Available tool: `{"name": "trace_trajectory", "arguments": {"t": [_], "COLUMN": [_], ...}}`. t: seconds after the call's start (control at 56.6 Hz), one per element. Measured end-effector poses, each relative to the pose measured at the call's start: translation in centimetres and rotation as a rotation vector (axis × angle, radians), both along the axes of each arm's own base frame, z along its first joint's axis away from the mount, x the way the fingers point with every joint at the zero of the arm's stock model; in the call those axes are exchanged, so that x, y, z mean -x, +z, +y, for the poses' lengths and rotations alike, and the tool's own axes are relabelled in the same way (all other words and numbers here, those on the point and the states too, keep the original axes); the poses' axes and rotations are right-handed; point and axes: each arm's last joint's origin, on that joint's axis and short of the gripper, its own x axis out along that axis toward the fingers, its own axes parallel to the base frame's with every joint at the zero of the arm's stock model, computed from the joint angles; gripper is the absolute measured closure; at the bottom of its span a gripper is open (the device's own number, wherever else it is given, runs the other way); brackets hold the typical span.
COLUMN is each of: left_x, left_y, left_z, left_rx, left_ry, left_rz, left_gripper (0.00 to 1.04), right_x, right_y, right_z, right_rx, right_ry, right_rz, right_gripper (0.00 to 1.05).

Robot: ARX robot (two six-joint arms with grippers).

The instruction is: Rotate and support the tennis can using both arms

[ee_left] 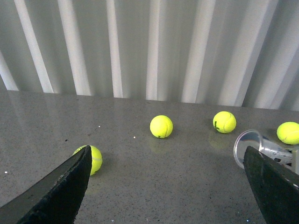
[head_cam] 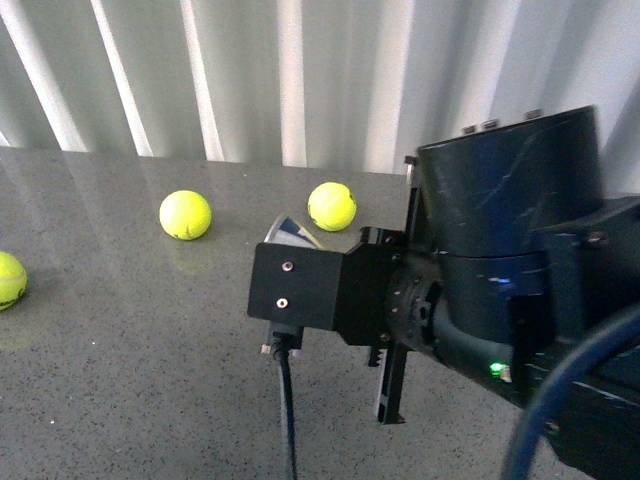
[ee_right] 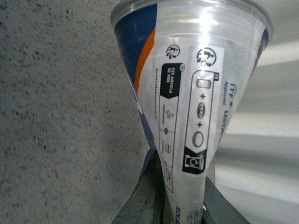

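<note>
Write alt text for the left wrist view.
The left gripper hangs open above a grey table, its black fingers wide apart and empty. Four yellow-green tennis balls lie beyond, and the clear tennis can shows its open mouth beside one finger.

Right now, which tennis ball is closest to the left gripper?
The ball peeking out from behind one finger of the left gripper; the other three lie farther off, fully in view.

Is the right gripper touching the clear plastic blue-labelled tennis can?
Touching. The right wrist view shows the tennis can wedged between the fingers of the right gripper.
</note>
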Motion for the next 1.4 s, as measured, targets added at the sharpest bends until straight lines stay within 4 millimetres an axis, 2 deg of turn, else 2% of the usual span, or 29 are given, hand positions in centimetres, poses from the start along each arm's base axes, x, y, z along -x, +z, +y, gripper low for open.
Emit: {"name": "trace_trajectory", "arguments": {"t": [0.283,0.389,0.636,0.901,0.954,1.184,1.395], "left_x": [0.0,0.0,0.0,0.0,0.0,0.0,0.0], "left_y": [0.0,0.0,0.0,0.0,0.0,0.0,0.0], "left_z": [0.0,0.0,0.0,0.0,0.0,0.0,0.0], "left_rx": [0.000,0.000,0.000,0.000,0.000,0.000,0.000], "left_ry": [0.000,0.000,0.000,0.000,0.000,0.000,0.000], "left_rz": [0.000,0.000,0.000,0.000,0.000,0.000,0.000], "left_gripper": [0.07,0.07,0.07,0.07,0.07,0.07,0.07], "right_x": [-3.0,-3.7,-4.8,-4.7,-4.7,-4.2,-3.1], "right_y": [-2.5,-3.2,-3.8,-3.9,-4.0,-4.6,-4.8], "right_z": [4.9,6.0,7.4,8.1,8.2,8.2,7.3], "right_rx": [-0.028,-0.049,-0.054,-0.060,-0.063,-0.101,-0.087], "right_ry": [0.024,0.013,-0.014,-0.032,-0.033,-0.052,-0.047], "right_rz": [0.094,0.138,0.147,0.165,0.171,0.235,0.283], "right_gripper": [0.99,0.99,0.99,0.99,0.91,0.39,0.06]}}
